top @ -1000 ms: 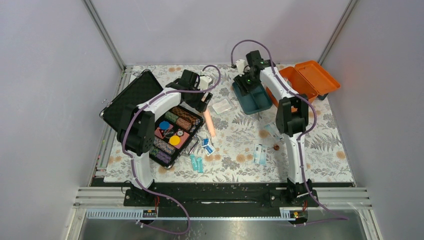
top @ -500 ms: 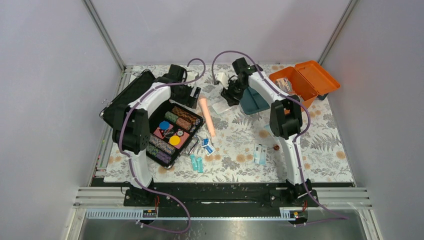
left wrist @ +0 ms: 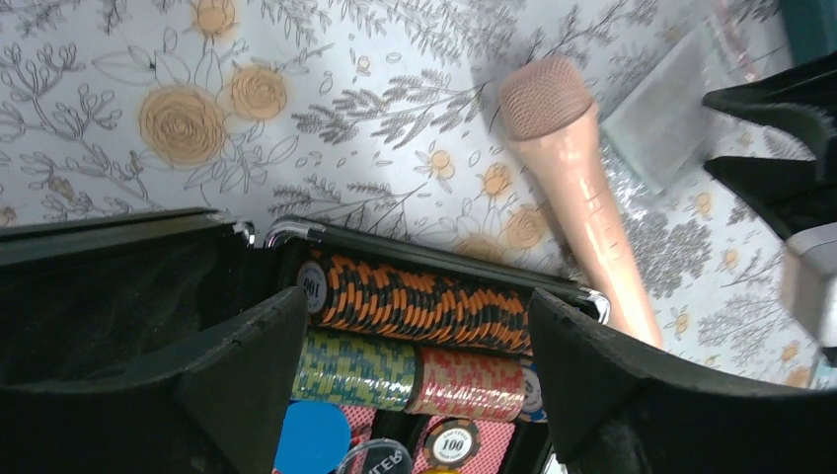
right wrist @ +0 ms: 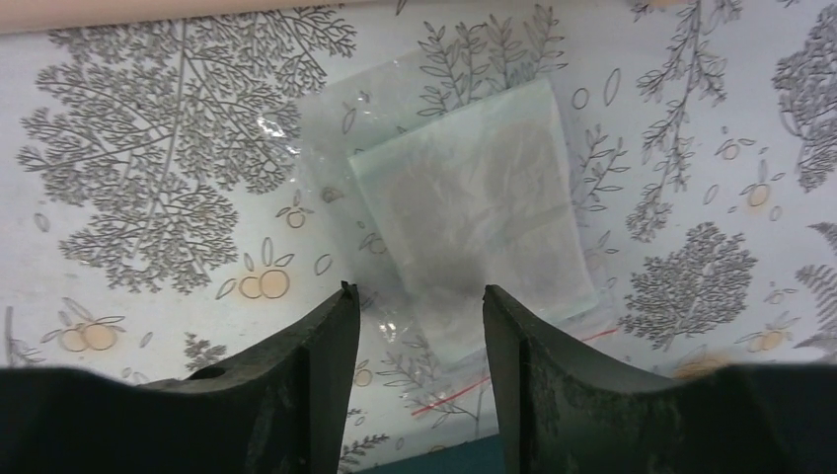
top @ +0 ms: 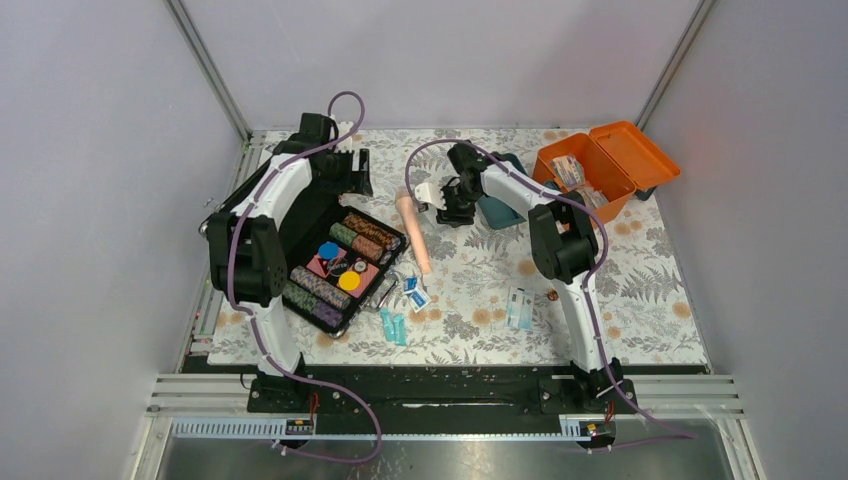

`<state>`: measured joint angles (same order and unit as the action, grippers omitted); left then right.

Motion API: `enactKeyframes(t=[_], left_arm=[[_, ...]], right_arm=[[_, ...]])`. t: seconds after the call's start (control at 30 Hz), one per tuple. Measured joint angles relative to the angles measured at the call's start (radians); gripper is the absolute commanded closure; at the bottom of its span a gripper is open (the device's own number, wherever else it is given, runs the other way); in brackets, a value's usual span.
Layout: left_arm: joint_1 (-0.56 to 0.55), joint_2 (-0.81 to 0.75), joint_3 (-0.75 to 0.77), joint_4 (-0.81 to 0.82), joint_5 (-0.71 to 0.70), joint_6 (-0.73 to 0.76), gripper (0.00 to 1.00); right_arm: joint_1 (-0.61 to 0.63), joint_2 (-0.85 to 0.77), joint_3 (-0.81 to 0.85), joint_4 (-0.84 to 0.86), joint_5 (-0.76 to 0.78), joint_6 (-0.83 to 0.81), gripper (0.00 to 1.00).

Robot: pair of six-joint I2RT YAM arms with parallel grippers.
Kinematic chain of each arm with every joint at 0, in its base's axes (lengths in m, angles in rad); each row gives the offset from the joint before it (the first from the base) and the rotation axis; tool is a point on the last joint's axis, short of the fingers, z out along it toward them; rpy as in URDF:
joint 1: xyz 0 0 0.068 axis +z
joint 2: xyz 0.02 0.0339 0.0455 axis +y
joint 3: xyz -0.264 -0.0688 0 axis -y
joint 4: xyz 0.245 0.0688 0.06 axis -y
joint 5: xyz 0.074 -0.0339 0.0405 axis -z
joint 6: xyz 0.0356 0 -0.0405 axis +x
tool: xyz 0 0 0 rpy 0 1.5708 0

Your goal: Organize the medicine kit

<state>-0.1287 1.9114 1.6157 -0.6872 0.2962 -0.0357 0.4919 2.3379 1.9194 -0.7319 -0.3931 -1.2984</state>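
The medicine kit (top: 612,186), an orange box, stands open at the back right, its lid (top: 637,150) leaning back and packets inside. Its dark teal tray (top: 502,209) lies on the table to the left, partly under my right arm. My right gripper (top: 447,197) (right wrist: 419,296) hangs open just above a clear zip bag (right wrist: 464,212) holding a pale pad; nothing sits between the fingers. A pink microphone (top: 413,233) (left wrist: 577,188) lies left of the bag. My left gripper (top: 345,168) (left wrist: 419,306) is open and empty over the black chip case (top: 345,265).
Striped chip stacks (left wrist: 424,301) fill the black case, whose lid (top: 262,190) lies open on the left. Blue sachets (top: 415,292), teal vials (top: 393,325), a flat packet (top: 520,305) and a small brown piece (top: 553,295) lie on the floral cloth toward the front.
My right gripper swung left from the teal tray to over the clear bag. The left arm pulled back and left, away from the pink microphone, to the chip case's far end.
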Motion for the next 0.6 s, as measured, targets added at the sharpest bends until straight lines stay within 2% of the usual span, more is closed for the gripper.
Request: enactKeyframes(t=[0.13,0.27,0.33,0.4,0.43,0.47,0.5,0.6], left_arm=[[-0.002,0.000,0.027,0.003,0.011,-0.024,0.20],[-0.005,0.001,0.028,0.002,0.015,-0.030,0.20],[-0.005,0.001,0.028,0.001,0.015,-0.034,0.20],[-0.005,0.001,0.028,0.001,0.015,-0.037,0.20],[-0.005,0.001,0.028,0.001,0.015,-0.038,0.20],[-0.005,0.001,0.028,0.001,0.015,-0.040,0.20],[-0.005,0.001,0.028,0.001,0.016,-0.041,0.20],[-0.005,0.001,0.028,0.001,0.016,-0.043,0.20]], right_arm=[[0.000,-0.002,-0.011,0.036,0.006,-0.055,0.53],[0.000,-0.002,-0.013,0.011,-0.013,-0.148,0.56],[0.000,-0.002,-0.013,-0.014,-0.029,-0.199,0.60],[0.001,-0.003,-0.017,-0.042,-0.043,-0.256,0.70],[0.002,-0.006,-0.021,-0.050,-0.044,-0.281,0.79],[0.003,-0.010,-0.028,-0.060,-0.045,-0.303,0.94],[0.004,-0.012,-0.034,-0.068,-0.045,-0.320,1.00],[0.007,-0.014,-0.040,-0.071,-0.043,-0.328,1.00]])
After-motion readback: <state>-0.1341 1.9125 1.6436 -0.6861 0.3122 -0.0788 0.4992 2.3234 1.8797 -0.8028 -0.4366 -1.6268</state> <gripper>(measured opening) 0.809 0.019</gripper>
